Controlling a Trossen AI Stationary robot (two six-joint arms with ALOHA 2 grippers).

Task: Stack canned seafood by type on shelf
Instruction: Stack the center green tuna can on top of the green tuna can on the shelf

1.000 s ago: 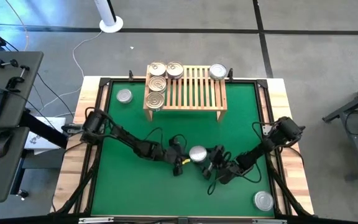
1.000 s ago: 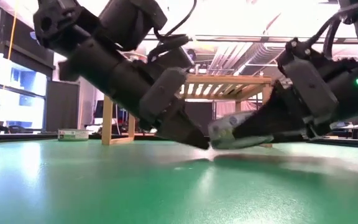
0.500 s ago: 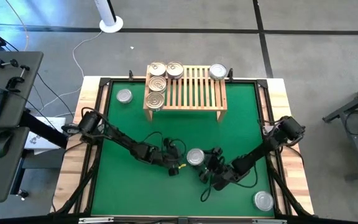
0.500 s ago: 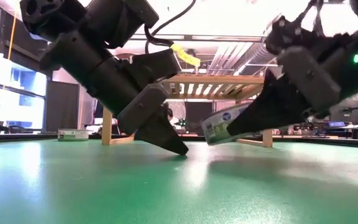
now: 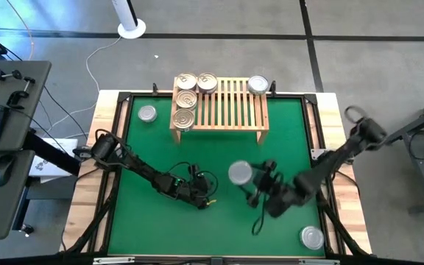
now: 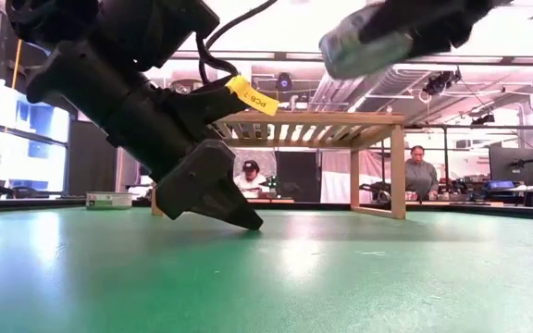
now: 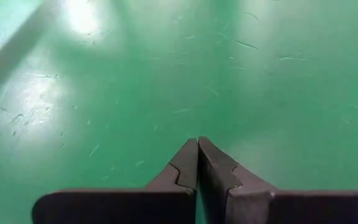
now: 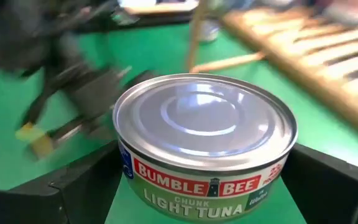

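Holding: right gripper (image 5: 250,179) clamps a silver-topped tin (image 5: 240,174), lifted clear of the green mat (image 5: 285,125), in front of the shelf (image 5: 230,110) and apart from it.
Tin label: right wrist view reads "BUMBLE BEE", "CHUNK", "LIGHT TUNA" on a red and green band; small print at the label's ends is unreadable.
Left gripper: left gripper (image 5: 203,200) is pinched together on nothing, fingertips (image 7: 197,149) pressed flat to each other, low over bare mat, to the left of the held tin.
Tag: a yellow tag (image 6: 251,94) on the left arm's cable reads "PCB", followed by a character too small to read.
Shelf load: three gold-topped tins (image 5: 185,99) in a row along the left end, a fourth silver-looking one (image 5: 207,82) beside the rearmost, one silver tin (image 5: 258,85) at the right rear corner.
Loose tins: one silver tin (image 5: 147,113) on the mat left of the shelf; another (image 5: 311,237) near the mat's front right corner.
Hard to make out: low view cuts the held tin at the top edge and hides the shelf's left leg behind the left arm; labels of shelved tins not visible; two people (image 6: 418,173) sit in the room beyond.
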